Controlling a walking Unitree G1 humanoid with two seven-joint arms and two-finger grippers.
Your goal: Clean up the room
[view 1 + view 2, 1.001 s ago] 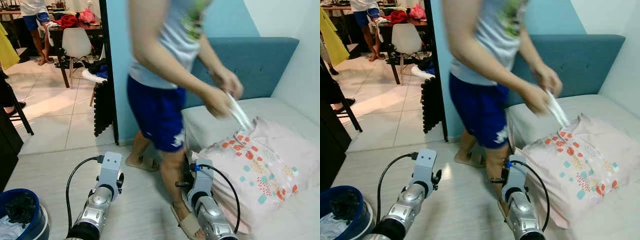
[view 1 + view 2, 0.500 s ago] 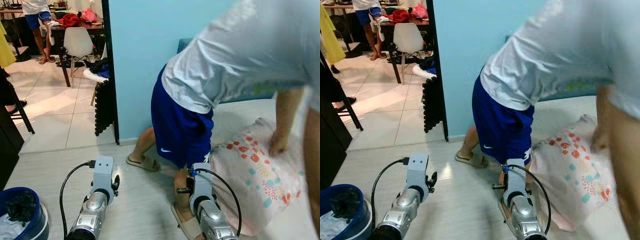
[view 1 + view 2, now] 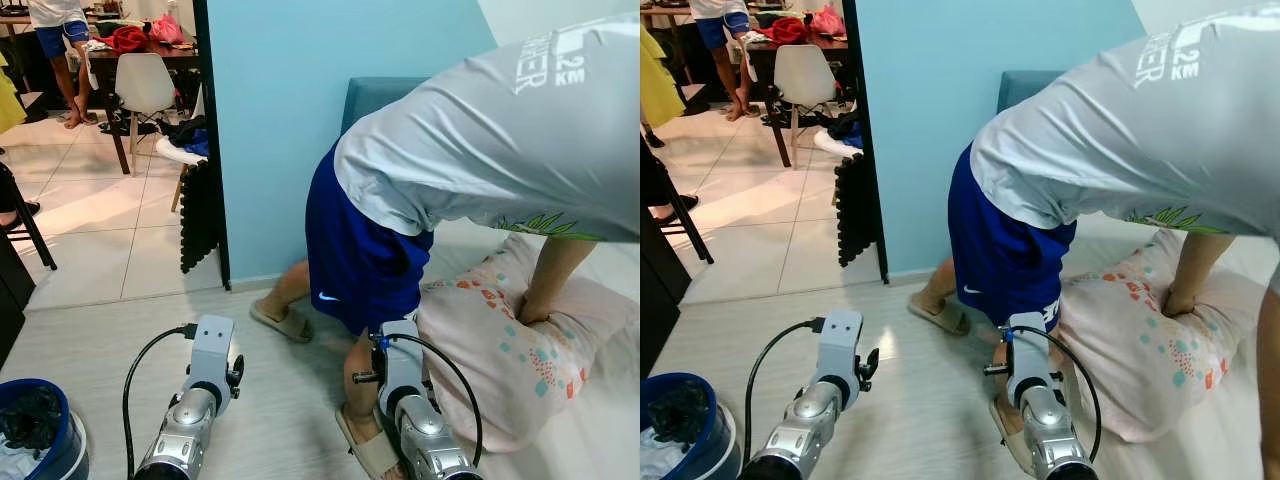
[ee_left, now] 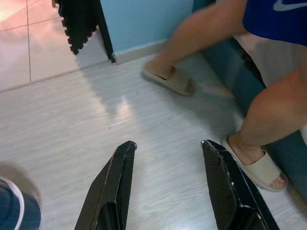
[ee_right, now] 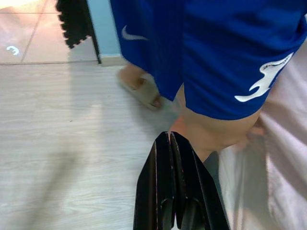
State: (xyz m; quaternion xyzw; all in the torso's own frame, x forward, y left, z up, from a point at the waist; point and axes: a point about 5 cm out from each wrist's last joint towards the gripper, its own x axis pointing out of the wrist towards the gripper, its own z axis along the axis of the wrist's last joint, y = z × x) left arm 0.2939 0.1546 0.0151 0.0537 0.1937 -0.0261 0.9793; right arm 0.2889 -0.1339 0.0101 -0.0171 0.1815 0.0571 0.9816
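Left gripper (image 4: pixel 165 184) hangs above pale wood floor (image 4: pixel 72 143) with its two black fingers spread apart, holding nothing; right gripper (image 5: pixel 173 191) has its two fingers pressed together, empty, close to a person's bare leg (image 5: pixel 211 134). From the head views, one person (image 3: pixel 480 160) in blue shorts bends over the bed, a hand pressing one pink patterned pillow (image 3: pixel 510 350). One blue basket (image 3: pixel 40 440) of clothes sits at the robot's left

A patterned pillow (image 3: pixel 510 350) (pink, spotted) lies on the bed (image 3: pixel 610 440); a blue bucket (image 3: pixel 35 440) stands on the floor (image 3: pixel 90 330).
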